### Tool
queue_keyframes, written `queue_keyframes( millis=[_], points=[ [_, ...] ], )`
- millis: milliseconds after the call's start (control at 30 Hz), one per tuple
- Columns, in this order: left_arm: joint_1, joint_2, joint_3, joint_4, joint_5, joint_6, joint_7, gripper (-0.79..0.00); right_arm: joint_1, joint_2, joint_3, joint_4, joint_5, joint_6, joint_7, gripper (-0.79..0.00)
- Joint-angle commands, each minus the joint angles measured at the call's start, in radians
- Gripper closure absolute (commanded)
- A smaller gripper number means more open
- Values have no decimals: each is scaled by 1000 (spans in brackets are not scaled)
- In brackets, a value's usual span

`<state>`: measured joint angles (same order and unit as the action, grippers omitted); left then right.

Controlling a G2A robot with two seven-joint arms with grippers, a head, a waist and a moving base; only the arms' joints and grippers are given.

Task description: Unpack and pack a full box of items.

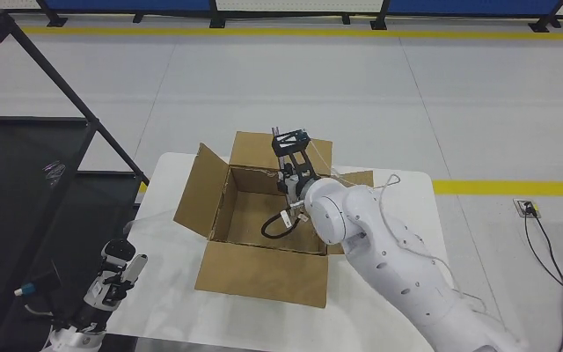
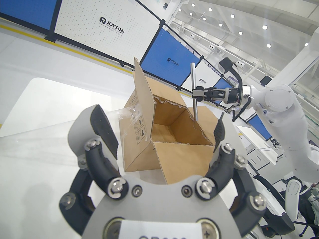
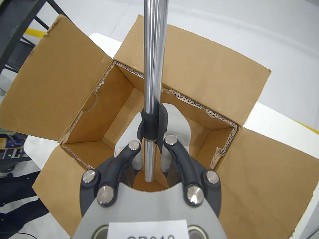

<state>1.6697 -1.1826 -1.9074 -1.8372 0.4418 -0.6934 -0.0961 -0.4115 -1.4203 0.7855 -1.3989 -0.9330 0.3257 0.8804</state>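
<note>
Left gripper [image 2: 159, 123]: fingers spread wide, holding nothing, beside the white table's [image 1: 167, 290] near left edge. Mid-table: brown cardboard box [image 3: 62, 75], 4 flaps open. Right gripper [image 3: 154, 123]: clamped on 1 upright polished steel rod [image 3: 155, 38] over the box's far side.

1. The box [image 1: 262, 275] is seen in plain brown cardboard, and small black symbols are printed on one outer wall.
2. The rod [image 3: 155, 50] is finished in polished silver, with bright reflections along its length.
3. The right gripper [image 3: 152, 125] is made up of black fingers [image 3: 163, 122], a silver-grey plate and shiny silver screws.
4. The left gripper [image 2: 159, 115] is coloured likewise, with black pads [image 2: 103, 128], light grey finger backs and a silver-grey plate.
5. The desk [image 1: 167, 290] is coloured white.
6. The floor [image 1: 352, 97] is pale grey and is crossed by a yellow stripe [image 1: 290, 32].
7. The wall panels [image 2: 172, 60] are alternated blue and white. The white ones are patterned with fine dots, and all are framed in black.
</note>
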Motion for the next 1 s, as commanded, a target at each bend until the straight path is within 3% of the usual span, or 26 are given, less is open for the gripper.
queue_keyframes(
  millis=[0,233,967],
  points=[
    [0,0,0,0,0,0,0,-785,40,-17,-30,56,4,-7,9,0],
    [0,0,0,0,0,0,0,-785,127,-66,-98,194,36,-53,23,0],
    [0,0,0,0,0,0,0,-785,127,-66,-98,194,36,-53,23,0]
  ],
)
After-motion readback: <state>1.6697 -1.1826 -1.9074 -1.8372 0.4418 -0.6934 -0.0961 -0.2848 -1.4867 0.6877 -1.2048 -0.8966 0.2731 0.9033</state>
